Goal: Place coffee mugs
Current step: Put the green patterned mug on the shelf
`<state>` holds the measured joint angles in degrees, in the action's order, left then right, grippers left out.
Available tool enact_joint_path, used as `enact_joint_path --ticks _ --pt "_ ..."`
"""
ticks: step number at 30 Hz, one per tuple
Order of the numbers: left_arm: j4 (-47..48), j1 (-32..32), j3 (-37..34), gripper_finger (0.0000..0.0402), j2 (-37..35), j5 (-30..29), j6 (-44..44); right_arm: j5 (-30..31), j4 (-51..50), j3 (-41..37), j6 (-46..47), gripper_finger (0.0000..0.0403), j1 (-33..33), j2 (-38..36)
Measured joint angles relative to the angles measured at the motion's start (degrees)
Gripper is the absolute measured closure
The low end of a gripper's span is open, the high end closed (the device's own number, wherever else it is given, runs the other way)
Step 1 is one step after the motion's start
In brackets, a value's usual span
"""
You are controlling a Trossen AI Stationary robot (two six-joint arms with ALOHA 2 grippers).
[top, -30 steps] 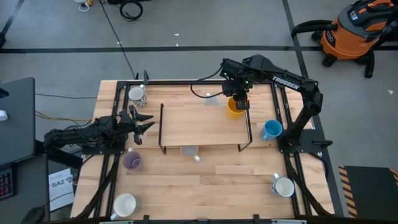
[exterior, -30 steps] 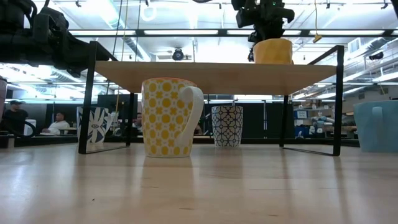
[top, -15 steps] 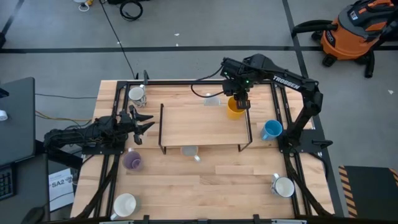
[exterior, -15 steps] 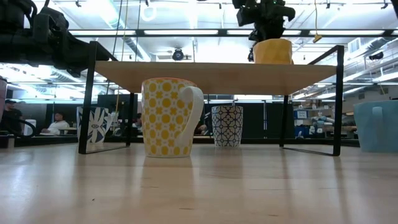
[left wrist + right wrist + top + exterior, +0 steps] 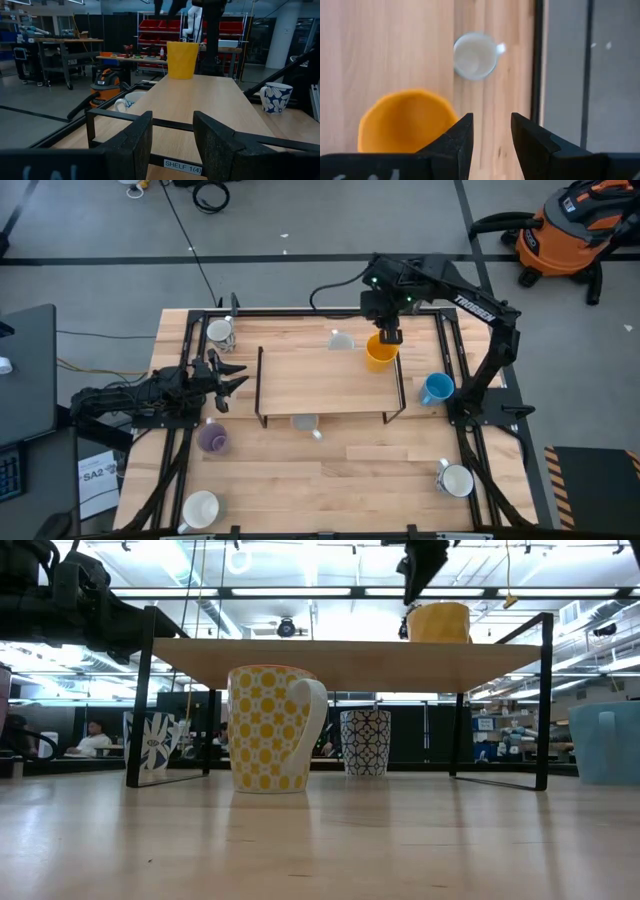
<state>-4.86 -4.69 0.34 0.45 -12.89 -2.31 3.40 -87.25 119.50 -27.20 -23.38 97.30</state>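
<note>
— Where is the orange-yellow mug (image 5: pixel 379 352)?

— Upright on the wooden shelf (image 5: pixel 300 380), at its far right corner. The right gripper (image 5: pixel 390 334) hangs just above its far rim, apart from it, fingers spread with nothing between them; its wrist camera looks down past them onto the mug's mouth (image 5: pixel 407 120).

— And the other mugs?

— A white mug (image 5: pixel 475 55) stands on the table just behind the shelf, near the orange one. A yellow-patterned mug (image 5: pixel 275 728) sits under the shelf, a blue mug (image 5: pixel 435 389) on the table (image 5: pixel 330 470) to the right, a purple mug (image 5: pixel 212 439) toward the left.

— The left arm?

— The left gripper (image 5: pixel 228 375) waits at the shelf's left edge, fingers apart; empty, as far as its wrist view shows.
</note>
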Motion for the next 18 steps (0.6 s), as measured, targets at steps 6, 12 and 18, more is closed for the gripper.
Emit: enact_joint_path --ticks 6,12,18 --pt "-0.01 0.00 0.00 0.0253 0.01 0.00 -0.02 -0.03 10.75 0.22 0.02 0.0265 -2.29 0.02" --pt "0.00 0.00 0.00 0.0253 0.00 0.01 -0.02 -3.32 21.74 -2.16 2.24 0.0265 -5.07 0.07" --pt "0.05 0.00 0.01 0.0253 0.02 0.00 -0.04 -4.65 28.25 -5.91 7.58 0.0265 -6.70 0.09"
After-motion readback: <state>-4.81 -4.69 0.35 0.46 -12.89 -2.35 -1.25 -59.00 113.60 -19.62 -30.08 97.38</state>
